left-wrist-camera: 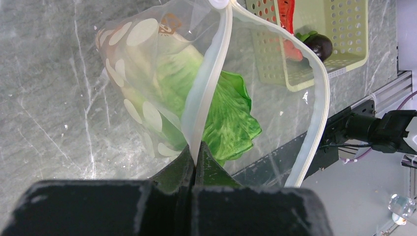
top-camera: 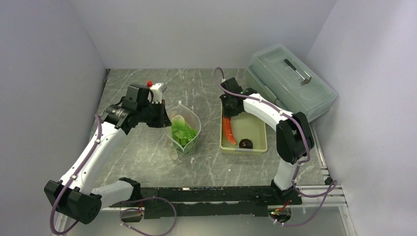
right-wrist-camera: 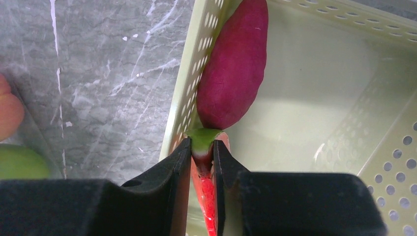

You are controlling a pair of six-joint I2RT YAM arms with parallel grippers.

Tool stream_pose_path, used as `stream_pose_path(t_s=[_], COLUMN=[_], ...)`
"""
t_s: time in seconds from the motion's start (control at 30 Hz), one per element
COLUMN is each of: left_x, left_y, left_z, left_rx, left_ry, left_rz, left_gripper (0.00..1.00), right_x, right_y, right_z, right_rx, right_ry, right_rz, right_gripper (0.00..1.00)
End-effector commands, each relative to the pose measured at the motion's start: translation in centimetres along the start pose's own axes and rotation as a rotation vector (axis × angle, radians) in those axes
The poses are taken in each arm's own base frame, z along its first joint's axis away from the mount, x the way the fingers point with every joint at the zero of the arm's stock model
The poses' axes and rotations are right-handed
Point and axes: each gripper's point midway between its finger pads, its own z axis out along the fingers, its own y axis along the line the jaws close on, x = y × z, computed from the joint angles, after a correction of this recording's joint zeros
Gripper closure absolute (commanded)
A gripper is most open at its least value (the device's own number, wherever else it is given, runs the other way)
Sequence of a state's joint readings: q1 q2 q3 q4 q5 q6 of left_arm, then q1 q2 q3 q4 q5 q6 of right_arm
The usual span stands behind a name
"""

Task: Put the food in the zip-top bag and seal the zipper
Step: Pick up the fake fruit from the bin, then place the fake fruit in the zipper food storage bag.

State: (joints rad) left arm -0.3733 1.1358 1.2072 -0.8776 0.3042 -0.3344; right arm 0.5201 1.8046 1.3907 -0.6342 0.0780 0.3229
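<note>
Grey marbled table (top-camera: 147, 162) between plain white walls (top-camera: 196, 29), seen from the top camera. The left arm (top-camera: 93, 152) folds back to an elbow at the near left corner, then runs up and right toward the zip-top bag. The left gripper (top-camera: 161, 114) meets the rim of the zip-top bag (top-camera: 193, 142), which stands open just left of the basket with lettuce (top-camera: 183, 132) inside. The right arm (top-camera: 268, 110) rises right of the basket and bends left, with the right gripper (top-camera: 227, 112) pointing down over the basket's far left corner. A red-orange long piece (top-camera: 227, 132) lies along the basket's left wall, and a dark maroon ball (top-camera: 245, 143) sits near its front. A translucent lidded box (top-camera: 290, 81) stands behind and right of the basket.

Left wrist camera: the left gripper's (left-wrist-camera: 195, 160) fingers are pressed together on the zipper (left-wrist-camera: 209, 83), a whitish strip looping round the bag's open mouth. The pouch carries pale round spots. A small brown print near the top is too blurred to read. The lettuce (left-wrist-camera: 226, 118) fills the bag, and the basket (left-wrist-camera: 344, 49) shows beyond it.

Right wrist camera: the right gripper's (right-wrist-camera: 202, 147) fingers are nearly closed, pinching a green-capped red piece (right-wrist-camera: 203, 140) at the basket's (right-wrist-camera: 314, 98) slotted left wall. A magenta long piece (right-wrist-camera: 233, 69) lies just beyond, against that wall.
</note>
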Motion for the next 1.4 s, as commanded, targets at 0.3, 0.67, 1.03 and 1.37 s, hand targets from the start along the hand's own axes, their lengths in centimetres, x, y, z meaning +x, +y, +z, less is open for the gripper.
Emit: stream_pose_path(t_s=[0.3,0.67,1.03,1.37], left_x=[-1.2,-1.6,-2.2,-3.0], left_y=[-0.5,-0.9,-1.4,-1.9], left_z=[-0.5,-0.5,-1.2,-1.9], left_rx=[0.022,0.034,0.039,0.037], left_ry=[-0.059,-0.07,-0.082,-0.081], left_rz=[0.016,-0.008,-0.015,-0.02], left_gripper=[1.0,1.0,1.0,1.0], right_x=[-4.0,-6.6,-8.2,-8.5], right_y=[-0.2,2.4,6.0,12.4], right_z=[-8.0,-17.6,-25.9,-30.4], right_rx=[-0.033,-0.237,-0.48,-0.645], right_ry=[-0.242,-0.493,-0.704,-0.804], right_rz=[0.065,0.135,0.208,0.212], right_gripper=[1.0,1.0,1.0,1.0])
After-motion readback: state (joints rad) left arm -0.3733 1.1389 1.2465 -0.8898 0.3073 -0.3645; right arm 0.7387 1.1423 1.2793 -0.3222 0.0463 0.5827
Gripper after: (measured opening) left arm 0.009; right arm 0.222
